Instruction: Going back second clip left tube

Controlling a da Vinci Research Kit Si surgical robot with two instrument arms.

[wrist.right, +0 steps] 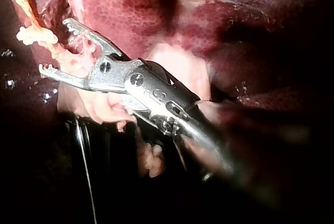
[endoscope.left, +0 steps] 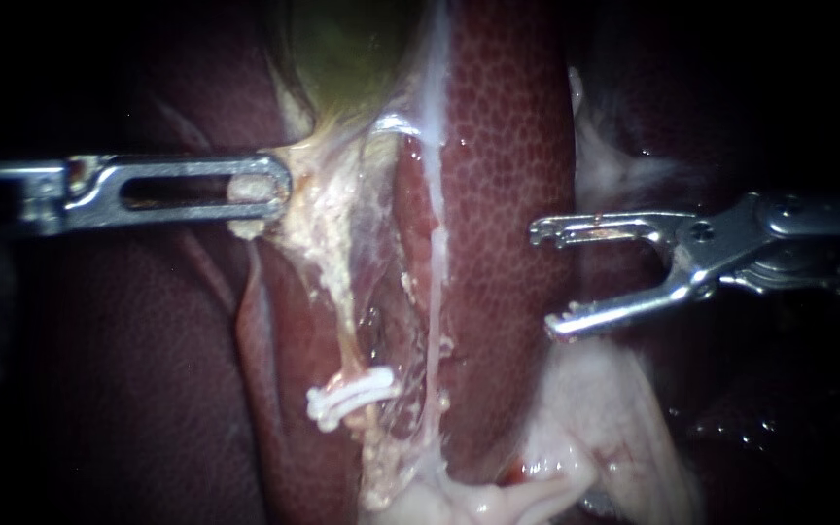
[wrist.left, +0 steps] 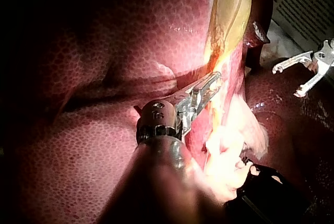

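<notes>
A white clip sits across the left tube, low in the endoscope view. Just right of it a thin pale tube runs down along the liver. My left instrument has its slotted jaws shut on pale tissue at the gallbladder's lower end and holds it leftward. In the left wrist view the same jaws grip that yellowish tissue. My right instrument stands open and empty over the liver lobe, right of both tubes and apart from them. Its open jaws also show in the right wrist view.
Dark liver fills the left side. Pale fatty tissue lies under the right instrument's jaws and along the lower edge. In the left wrist view the right instrument shows open beyond the gallbladder.
</notes>
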